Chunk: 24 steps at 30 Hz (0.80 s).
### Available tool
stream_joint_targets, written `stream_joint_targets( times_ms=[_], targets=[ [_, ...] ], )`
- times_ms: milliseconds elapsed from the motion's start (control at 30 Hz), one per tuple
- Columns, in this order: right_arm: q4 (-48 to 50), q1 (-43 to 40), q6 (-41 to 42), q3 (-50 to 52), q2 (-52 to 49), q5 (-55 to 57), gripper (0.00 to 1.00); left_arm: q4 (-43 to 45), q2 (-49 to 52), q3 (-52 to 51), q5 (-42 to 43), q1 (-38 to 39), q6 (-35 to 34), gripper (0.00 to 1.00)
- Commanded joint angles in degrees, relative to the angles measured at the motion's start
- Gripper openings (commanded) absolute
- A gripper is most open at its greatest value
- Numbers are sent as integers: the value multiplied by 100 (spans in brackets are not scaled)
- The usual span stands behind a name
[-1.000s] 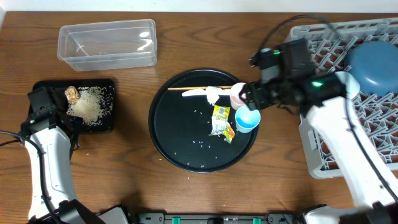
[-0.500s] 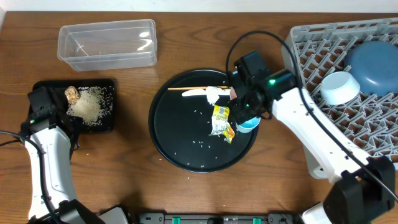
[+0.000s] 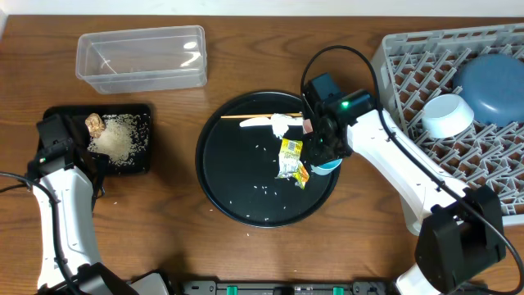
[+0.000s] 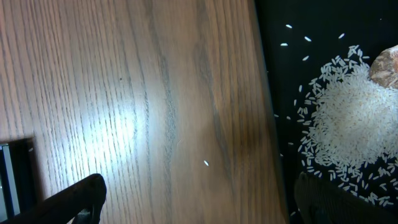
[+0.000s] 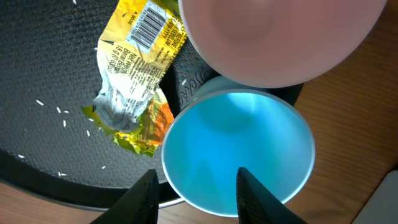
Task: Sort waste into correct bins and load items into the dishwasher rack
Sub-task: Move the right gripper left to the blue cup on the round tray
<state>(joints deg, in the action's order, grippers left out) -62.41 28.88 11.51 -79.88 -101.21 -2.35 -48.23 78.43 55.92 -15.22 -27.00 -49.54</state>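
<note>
My right gripper [image 5: 199, 199] hangs over the light-blue cup [image 5: 236, 155] on the round black tray's right edge. One finger stands outside the cup's rim and the other inside it, with a wide gap between them, so it is open. The pink cup [image 5: 280, 37] stands right behind. The yellow-green wrapper [image 3: 291, 160] and a white tissue [image 3: 281, 124] lie on the tray among loose rice grains [image 3: 264, 190]. My left gripper [image 4: 208, 205] is open over bare wood beside the black rectangular tray [image 3: 57, 112], which holds a rice pile [image 3: 123, 139] and a brown lump [image 3: 94, 124].
The clear tub [image 3: 141, 57] stands at the back left. The grey dishwasher rack [image 3: 491, 172] on the right holds the dark-blue bowl [image 3: 491, 82] and the white bowl [image 3: 446, 115]. A wooden stick [image 3: 250, 116] lies across the round tray [image 3: 233, 164].
My right arm has swung left from the rack down over the two cups, and its jaws have narrowed around the blue cup's rim. The left arm has not moved.
</note>
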Motion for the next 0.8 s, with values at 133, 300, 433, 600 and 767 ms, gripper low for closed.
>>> stream_joint_targets(
  times_ms=[133,300,433,600,767],
  targets=[
    [57,74,138,92,-50,-129,37,-33,13,57,-90,-31,-52,98],
    [400,195,133,363,-66,-131,39,-33,13,57,-90,-31,-52,98],
    [544,323,133,463,-70,-129,41,-33,13,57,-90,-31,-52,98],
    [645,457,136,463,-70,-103,41,-33,13,57,-90,-31,-52,98],
    [608,485,391,472,-72,374,41,-33,13,57,-90,-31,-52,98]
  ],
)
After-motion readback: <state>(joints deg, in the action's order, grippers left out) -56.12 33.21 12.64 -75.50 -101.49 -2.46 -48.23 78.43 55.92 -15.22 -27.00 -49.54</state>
